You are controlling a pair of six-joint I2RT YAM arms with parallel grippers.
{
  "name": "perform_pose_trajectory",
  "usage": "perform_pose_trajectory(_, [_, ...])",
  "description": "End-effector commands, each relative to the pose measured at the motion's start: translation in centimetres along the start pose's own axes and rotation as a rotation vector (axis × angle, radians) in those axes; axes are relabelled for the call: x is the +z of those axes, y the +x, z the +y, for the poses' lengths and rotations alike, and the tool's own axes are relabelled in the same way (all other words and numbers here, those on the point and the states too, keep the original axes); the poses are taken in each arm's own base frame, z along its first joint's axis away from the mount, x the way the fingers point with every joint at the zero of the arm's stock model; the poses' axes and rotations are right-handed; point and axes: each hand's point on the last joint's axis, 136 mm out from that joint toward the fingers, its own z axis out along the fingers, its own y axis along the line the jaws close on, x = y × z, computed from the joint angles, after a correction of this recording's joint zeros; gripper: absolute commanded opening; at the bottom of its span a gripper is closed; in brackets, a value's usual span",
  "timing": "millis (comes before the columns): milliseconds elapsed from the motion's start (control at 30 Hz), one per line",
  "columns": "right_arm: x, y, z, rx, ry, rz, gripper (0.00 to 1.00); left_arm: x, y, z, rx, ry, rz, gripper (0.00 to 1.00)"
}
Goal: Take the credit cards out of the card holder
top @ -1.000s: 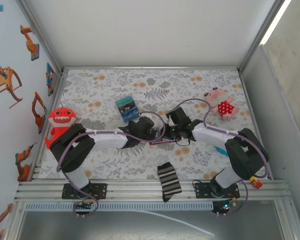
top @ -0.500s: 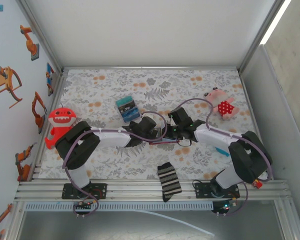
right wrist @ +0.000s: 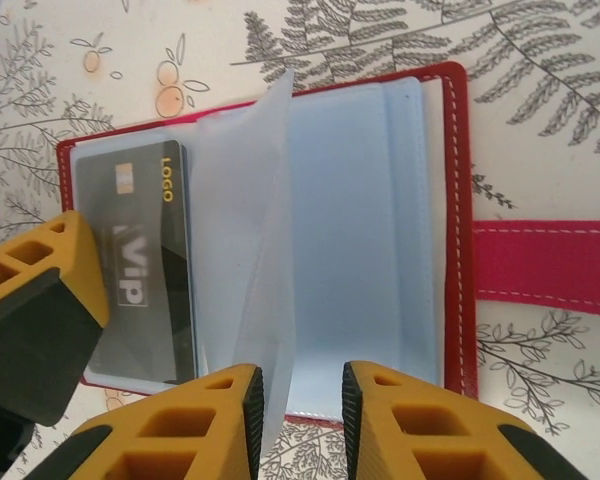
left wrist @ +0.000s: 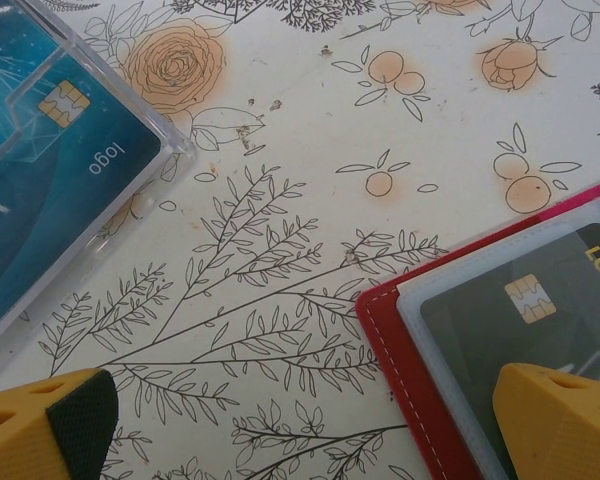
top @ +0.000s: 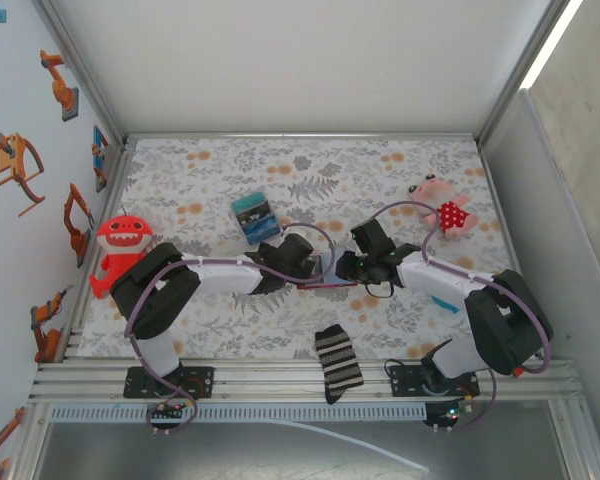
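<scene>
Shifted rightward: right gripper [right wrist: 298, 390], jaws slightly parted around card holder [right wrist: 380, 210] clear sleeve; left gripper [left wrist: 300, 410] wide open, one fingertip over its edge; floral table [left wrist: 310, 200].

Center of the overhead view: the card holder [top: 327, 285] lies almost wholly hidden beneath the two wrists, only some pale blue inside and a red edge showing. At right, a teal sliver [top: 442, 300] under the right arm is too small to identify.

Left wrist view: the card holder runs off the right and bottom edges. The fingertips [left wrist: 560, 420] of the left gripper [left wrist: 302, 415] are cropped at the bottom, one covering part of the dark card [left wrist: 520, 330], whose lettering is cut off. The clear case [left wrist: 130, 170] is cropped at upper left.

Right wrist view: the snap tab [right wrist: 545, 265] leaves the right edge, and the left gripper's finger [right wrist: 35, 320] hides the dark card's lower left corner.
</scene>
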Motion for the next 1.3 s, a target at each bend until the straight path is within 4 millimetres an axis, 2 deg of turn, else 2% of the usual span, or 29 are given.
perform_pose_trajectory(0, [-0.7,0.0,-1.3,-0.001,0.051,-0.018,0.27,-0.2,1.4,0.6,0.025,-0.036,0.055,0.97])
perform_pose_trajectory(167, [-1.9,-0.1,-3.2,-0.015,0.161,-0.032,0.27,-0.5,1.7,0.6,0.023,-0.037,0.059,0.97])
perform_pose_trajectory(300, [-3.2,-0.6,-3.9,-0.015,0.195,-0.059,0.27,-0.7,1.6,0.4,0.024,-0.033,0.055,0.97])
perform_pose_trajectory(433, [-4.3,-1.2,-2.5,-0.027,0.136,-0.093,0.19,-0.8,1.4,0.2,0.023,-0.032,0.050,0.97])
perform_pose_trajectory(600, [-5.3,-2.0,-0.9,-0.043,0.070,-0.121,0.17,-1.1,0.3,-0.3,0.021,-0.016,0.025,0.97])
perform_pose_trajectory(833, [-6.6,-2.8,-2.0,-0.026,0.131,-0.185,0.17,-1.7,-1.9,-2.0,0.064,0.018,-0.030,0.97])
perform_pose_trajectory(1267, [-10.4,-3.9,-2.8,-0.009,0.169,-0.314,0.19,0.3,-2.5,-6.1,0.155,0.074,-0.015,0.97])
